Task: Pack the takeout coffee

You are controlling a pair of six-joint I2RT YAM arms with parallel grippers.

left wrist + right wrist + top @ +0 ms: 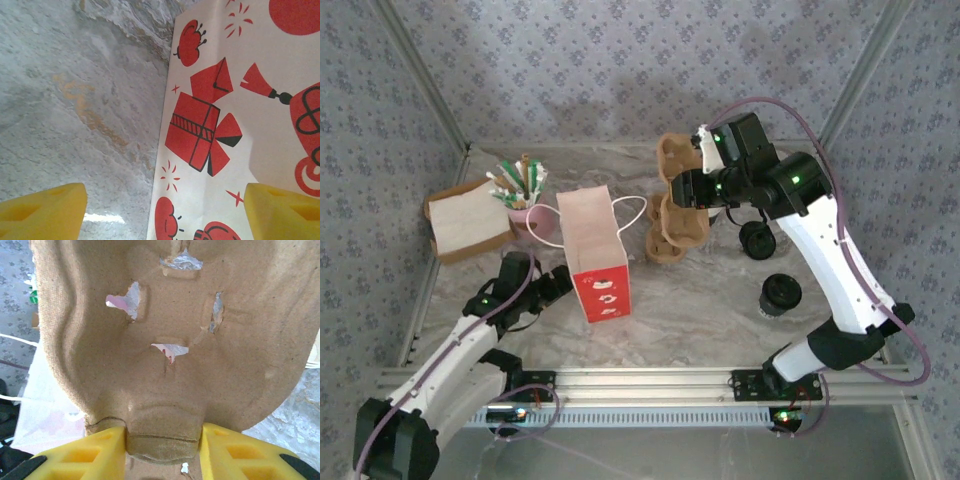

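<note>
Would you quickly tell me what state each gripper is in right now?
Left gripper: open, holding nothing, jaws wide at the red paper bag.
Right gripper: closed on the edge of the brown cup carrier.

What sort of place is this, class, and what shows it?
Likely a robot test cell staged for takeout packing: patterned cloth walls, an aluminium frame, and a cup carrier and a red paper bag.

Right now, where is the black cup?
In the top view, the black cup stands right of centre, beside the right arm, just nearer than the black lid.
</note>
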